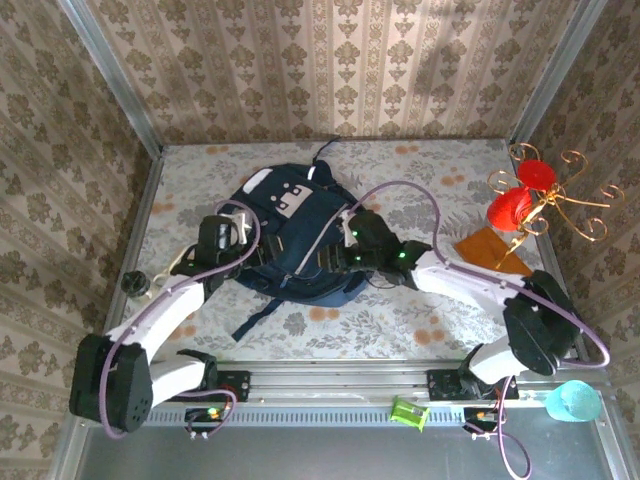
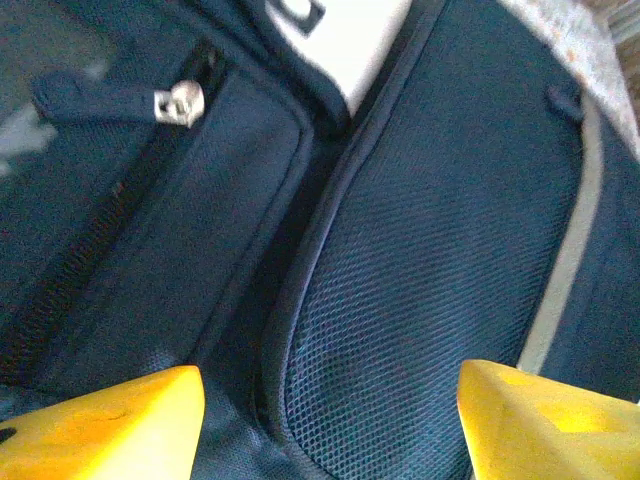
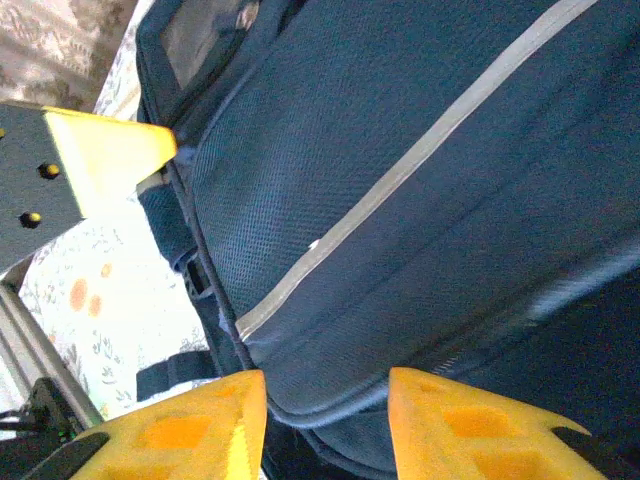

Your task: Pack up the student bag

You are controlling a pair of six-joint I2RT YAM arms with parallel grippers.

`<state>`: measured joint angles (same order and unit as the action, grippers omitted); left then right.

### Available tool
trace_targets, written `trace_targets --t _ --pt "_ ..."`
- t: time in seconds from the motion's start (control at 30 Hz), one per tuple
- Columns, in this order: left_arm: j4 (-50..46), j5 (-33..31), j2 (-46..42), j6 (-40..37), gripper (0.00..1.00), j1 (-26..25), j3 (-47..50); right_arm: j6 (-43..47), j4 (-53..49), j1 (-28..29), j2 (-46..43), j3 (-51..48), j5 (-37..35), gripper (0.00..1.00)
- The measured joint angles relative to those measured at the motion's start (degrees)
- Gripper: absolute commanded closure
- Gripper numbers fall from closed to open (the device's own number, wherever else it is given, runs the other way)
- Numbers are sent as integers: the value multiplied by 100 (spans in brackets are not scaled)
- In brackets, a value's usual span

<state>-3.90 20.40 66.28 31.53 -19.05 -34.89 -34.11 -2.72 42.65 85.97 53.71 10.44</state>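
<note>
Fingers of left gripper spread wide over student bag beside its zip pull, gripping nothing. Right gripper straddling bag's edge, perhaps pinching to steady it; grip unclear.

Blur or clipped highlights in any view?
Top external: even light, sharp, though the student bag reads very dark. Left wrist: white patch clipped, zip pull soft, mesh in focus. Right wrist: table at left blown out, bag fabric crisp.
</note>
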Motion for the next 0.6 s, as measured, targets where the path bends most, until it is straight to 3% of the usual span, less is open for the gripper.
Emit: trace_targets --t 0.27,0.5,0.6 --pt "162 487 717 68 48 2 -227 -286 125 -168 557 17 -15 70" --pt "525 782 1139 221 81 11 -238 -144 -142 -557 857 483 -192 69" --pt "699 861 1139 356 89 -46 -232 63 -435 -608 833 702 -393 64"
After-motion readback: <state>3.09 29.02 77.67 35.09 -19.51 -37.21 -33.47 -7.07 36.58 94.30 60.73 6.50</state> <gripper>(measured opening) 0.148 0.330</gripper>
